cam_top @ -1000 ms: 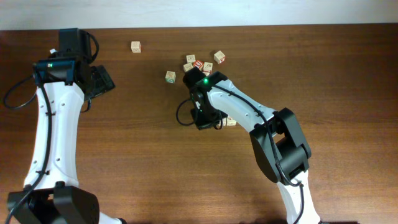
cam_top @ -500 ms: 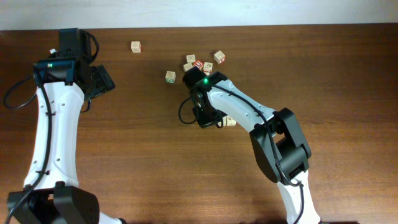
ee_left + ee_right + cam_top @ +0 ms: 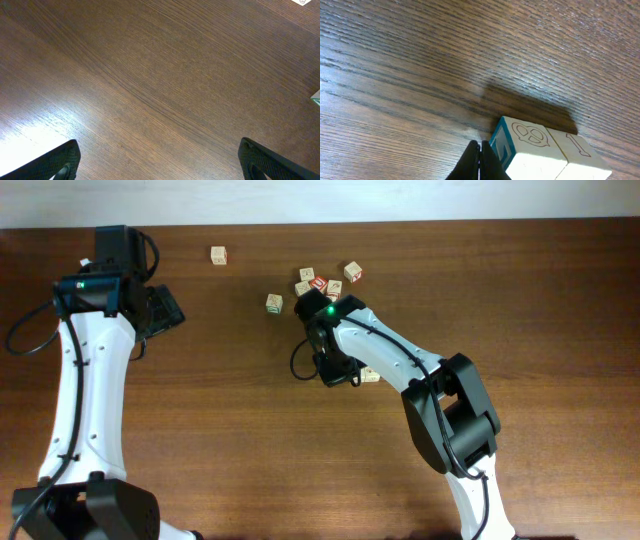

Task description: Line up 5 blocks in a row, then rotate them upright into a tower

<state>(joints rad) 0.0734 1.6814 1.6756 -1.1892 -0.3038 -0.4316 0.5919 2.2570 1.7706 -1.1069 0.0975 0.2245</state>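
Wooden blocks [image 3: 352,272] cluster near the worktop's [image 3: 560,330] far edge; two more touch nearer the middle. Right tool [image 3: 480,152], clenched empty, sits at the blue-printed one's [image 3: 522,145] corner: a nudge may shove both rather than turn one. Left tool [image 3: 159,162] hangs released.

Field notes, surfaces only.

- The table [image 3: 560,300] is dark brown wood or wood-look with a fine straight grain. It is smooth with a satin sheen, and a pale glare patch shows in the left wrist view.
- The blocks [image 3: 325,284] are pale bare wood, matt, with flat colour print on the faces.
- 2 blocks sit close up in the right wrist view. The blue-printed block [image 3: 522,150] has ink outlines and 1 painted side. The neighbour block [image 3: 575,150] is pale with thin line print.
- The arm shells [image 3: 385,348] are smooth, slightly glossy white plastic. The joints are black and matt.
- The left gripper's fingers [image 3: 57,160] are matt, faintly textured black plastic.
- The right gripper [image 3: 479,159] is black with a dull sheen.
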